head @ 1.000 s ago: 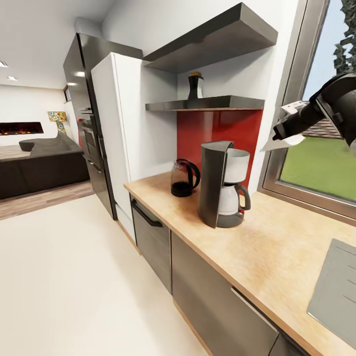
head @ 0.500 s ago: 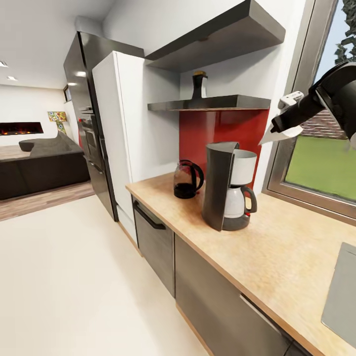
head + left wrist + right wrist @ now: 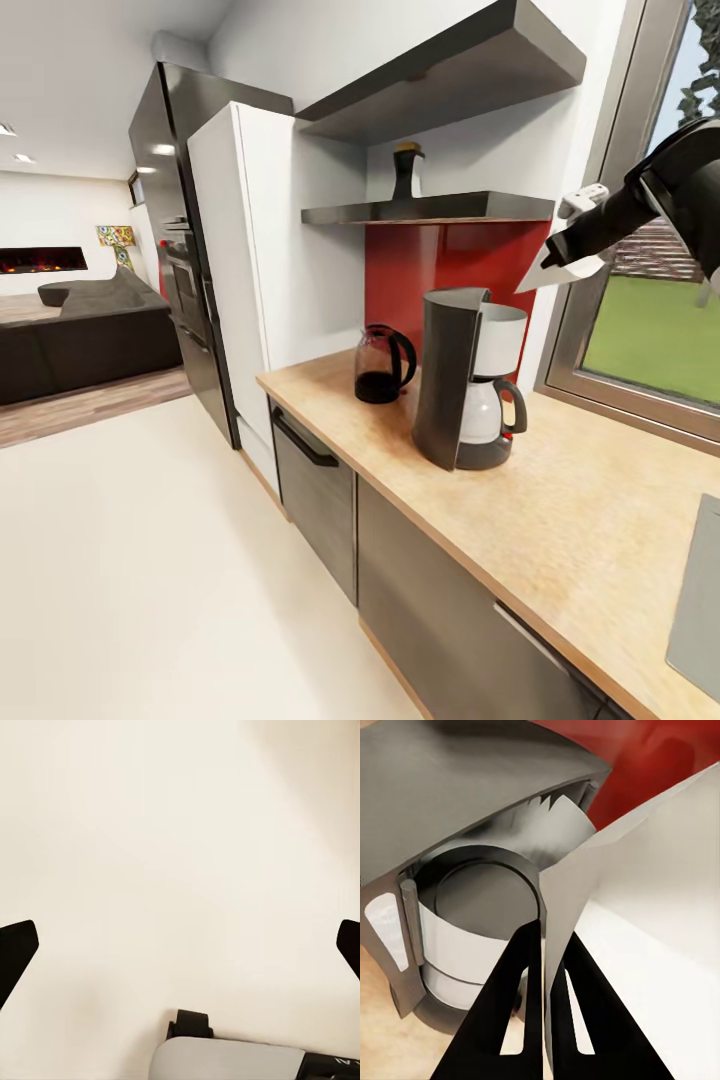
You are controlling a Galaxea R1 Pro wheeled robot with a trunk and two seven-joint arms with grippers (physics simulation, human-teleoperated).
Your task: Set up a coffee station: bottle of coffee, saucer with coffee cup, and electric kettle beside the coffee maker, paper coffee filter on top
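Filter-placing step under way: the right gripper (image 3: 562, 250) is clamped on the paper coffee filter (image 3: 560, 272), poised above and just beside the coffee maker (image 3: 465, 378) on the surface (image 3: 560, 510), and next it needs lowering onto the machine's top.

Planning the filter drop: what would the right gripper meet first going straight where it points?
Probably the tall dark grey coffee maker, near its top, judging by the right wrist view; depth is unclear.

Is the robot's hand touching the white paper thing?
Touching. In the right wrist view the right tool has its two black fingers pinched on the edge of the white folded paper coffee filter, above the tall dark grey coffee maker.
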